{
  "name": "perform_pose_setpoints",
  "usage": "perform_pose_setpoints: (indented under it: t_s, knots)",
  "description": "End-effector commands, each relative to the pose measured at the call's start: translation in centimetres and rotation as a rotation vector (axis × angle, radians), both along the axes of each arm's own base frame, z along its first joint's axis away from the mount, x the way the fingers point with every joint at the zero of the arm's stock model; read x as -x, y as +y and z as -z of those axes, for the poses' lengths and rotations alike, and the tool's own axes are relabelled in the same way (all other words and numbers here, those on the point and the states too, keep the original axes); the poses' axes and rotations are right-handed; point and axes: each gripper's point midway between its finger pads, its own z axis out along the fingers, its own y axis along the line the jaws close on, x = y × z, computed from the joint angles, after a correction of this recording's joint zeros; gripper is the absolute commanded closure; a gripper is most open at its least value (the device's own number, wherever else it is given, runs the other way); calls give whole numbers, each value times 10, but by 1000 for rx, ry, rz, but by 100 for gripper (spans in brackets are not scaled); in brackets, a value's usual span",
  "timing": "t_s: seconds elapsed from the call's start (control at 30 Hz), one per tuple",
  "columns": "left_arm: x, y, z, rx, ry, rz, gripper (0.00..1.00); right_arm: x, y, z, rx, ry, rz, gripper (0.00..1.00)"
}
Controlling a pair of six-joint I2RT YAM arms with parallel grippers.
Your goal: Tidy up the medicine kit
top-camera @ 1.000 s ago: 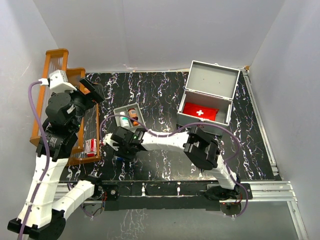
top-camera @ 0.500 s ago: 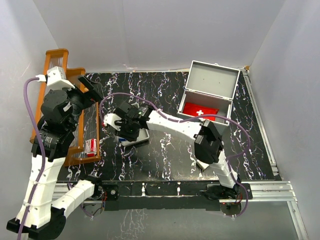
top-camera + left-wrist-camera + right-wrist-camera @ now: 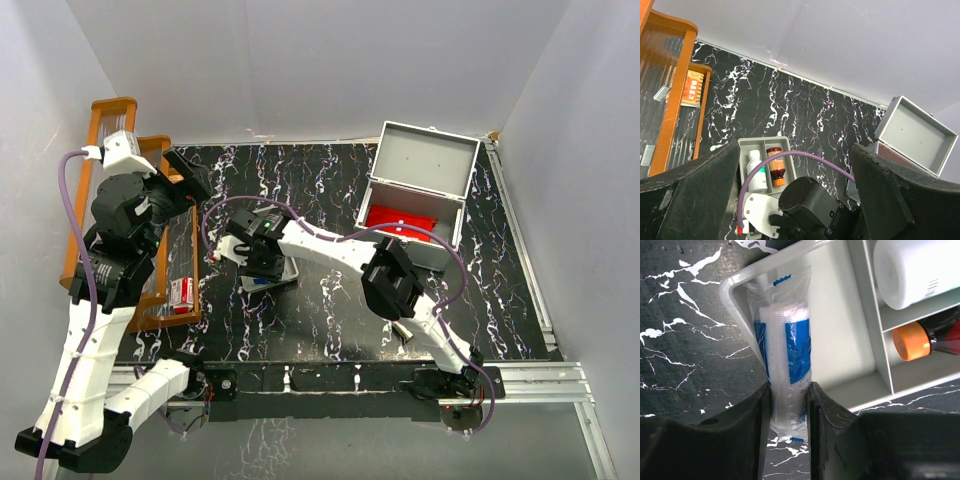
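We are looking down on the black marbled table (image 3: 330, 190). The medicine kit (image 3: 424, 163) is sitting at about 2 o'clock on it, its lid standing open and a red pouch (image 3: 400, 219) lying inside. A wooden rack (image 3: 100, 120) is running along the 9 o'clock edge.

The left gripper (image 3: 795, 147) is hovering high near the rack with its fingers (image 3: 695, 195) spread wide and holding nothing. From there the kit is lying toward 3 o'clock, well apart.

The right arm is reaching across to the small grey tray (image 3: 840, 330) left of centre, and the kit is lying toward 2 to 3 o'clock of that wrist, also well apart — neither pair of fingers is touching it.

In the right wrist view the right gripper (image 3: 789, 405) is pinching the near end of a blue-and-white packet (image 3: 785, 335) between both fingers (image 3: 760, 415). The packet is being held over the tray's wide compartment, its gripped end hanging over the rim. In the narrower compartments beside it a white bottle (image 3: 920, 270) and a dark bottle with an orange cap (image 3: 912, 342) are lying side by side.
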Motion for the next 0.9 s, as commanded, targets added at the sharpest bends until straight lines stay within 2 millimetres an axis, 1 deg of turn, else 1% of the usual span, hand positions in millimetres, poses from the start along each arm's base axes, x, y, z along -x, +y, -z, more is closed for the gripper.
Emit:
perform_pose_setpoints:
  t_s: [0.0, 0.17, 0.23, 0.3, 0.33, 0.37, 0.5, 0.6, 0.67, 0.77, 0.87]
  knots:
    - [1, 0, -3, 11, -17, 4, 9, -14, 6, -26, -36, -70, -12, 70]
    - [6, 5, -4, 13, -33, -16, 9, -22, 8, -27, -41, -111, -8, 61]
    - [7, 5, -3, 16, -38, -16, 9, -25, 7, -29, -36, -129, 3, 55]
    - [9, 4, -3, 16, -38, -11, 9, -30, 7, -33, -44, -152, 25, 44]
    - [9, 4, -2, 13, -32, -8, 9, -32, 7, -37, -53, -166, 37, 40]
    - [9, 4, -2, 12, -28, -5, 9, -33, 8, -40, -61, -174, 43, 39]
    - [10, 2, -2, 12, -23, 9, 9, -42, 12, -60, -131, -207, 103, 39]
    - [12, 2, -3, 13, -30, 9, 9, -53, 9, -73, -185, -224, 189, 41]
    - [13, 2, -3, 12, -30, 12, 9, -60, 3, -79, -221, -229, 264, 44]
    - [14, 1, 0, 10, -23, 21, 9, -66, -3, -83, -291, -221, 391, 47]
    - [12, 2, 5, 17, -15, 4, 9, -63, -10, -87, -365, -176, 546, 46]
